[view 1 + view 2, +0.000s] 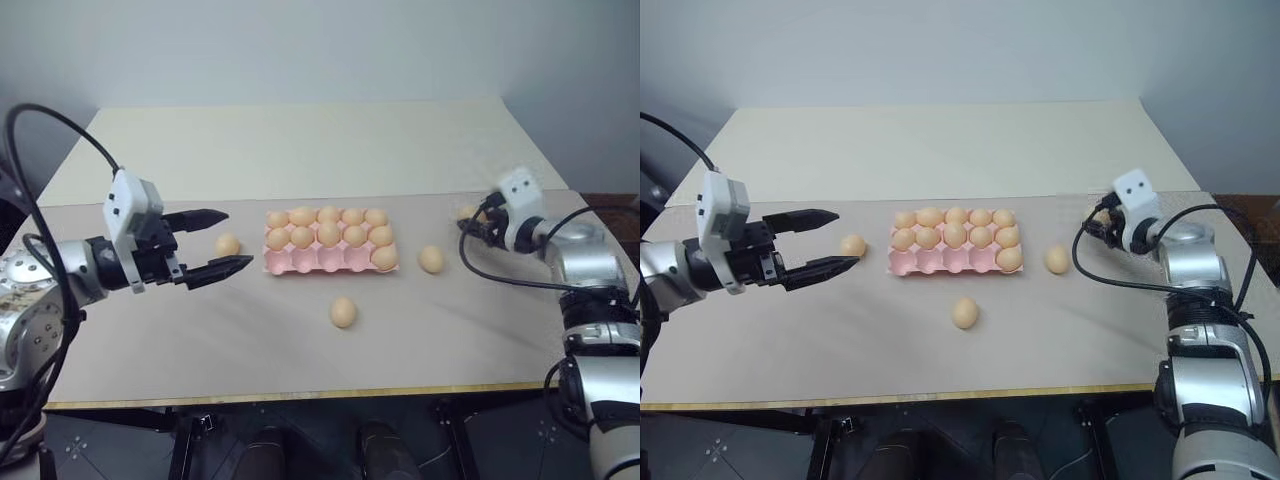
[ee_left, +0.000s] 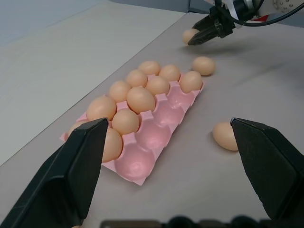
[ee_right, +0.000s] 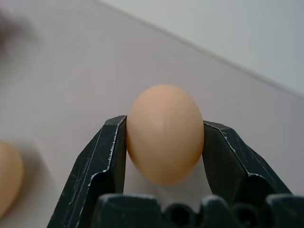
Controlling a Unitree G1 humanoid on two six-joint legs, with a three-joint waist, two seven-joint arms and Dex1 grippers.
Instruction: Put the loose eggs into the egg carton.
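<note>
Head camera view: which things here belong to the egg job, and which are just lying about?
Part of the job:
- egg carton, front cups mostly empty
- three loose eggs on the table
- egg gripped by the right gripper
- left gripper, open

Lying about:
- nothing besides the table

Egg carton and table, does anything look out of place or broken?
Nothing looks broken or spilled. The carton lies flat with its near row mostly empty. Three eggs lie loose on the table: one left of the carton, one in front, one to its right. The right hand grips a fourth egg.
</note>
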